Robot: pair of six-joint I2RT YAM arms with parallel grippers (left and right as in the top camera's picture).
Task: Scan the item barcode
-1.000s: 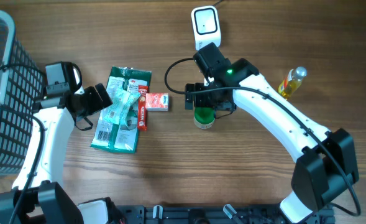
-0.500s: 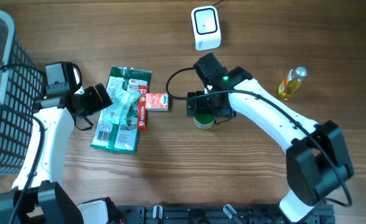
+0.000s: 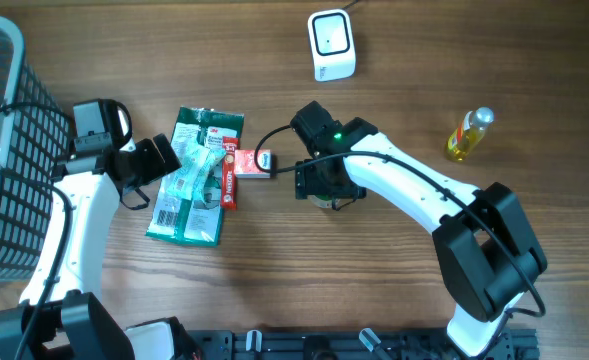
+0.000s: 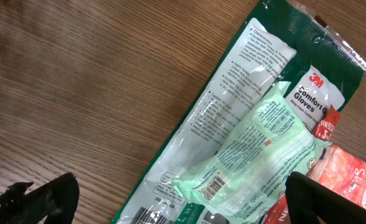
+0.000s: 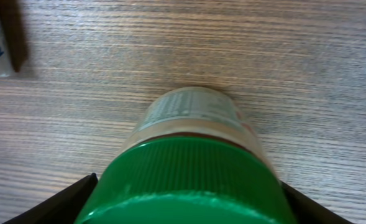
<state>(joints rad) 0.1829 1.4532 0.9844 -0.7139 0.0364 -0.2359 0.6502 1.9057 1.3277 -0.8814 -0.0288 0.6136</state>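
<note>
Green-lidded jar stands inside right gripper — cannot tell if clamped — left gripper spread wide.

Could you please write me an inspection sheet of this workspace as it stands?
Surface: wooden table, nothing spilled that I can see.
Job's things: white scanner at the far edge; green-lidded jar upright under the right arm.
Clutter: glove packet with a pale green packet on it, red packet, Kleenex pack, yellow bottle.
Grippers: left gripper open above the glove packet; right gripper straddles the jar's lid, contact unclear.
Cables: black cable looping beside the Kleenex pack.
Surroundings: wire basket at the table's left.
</note>
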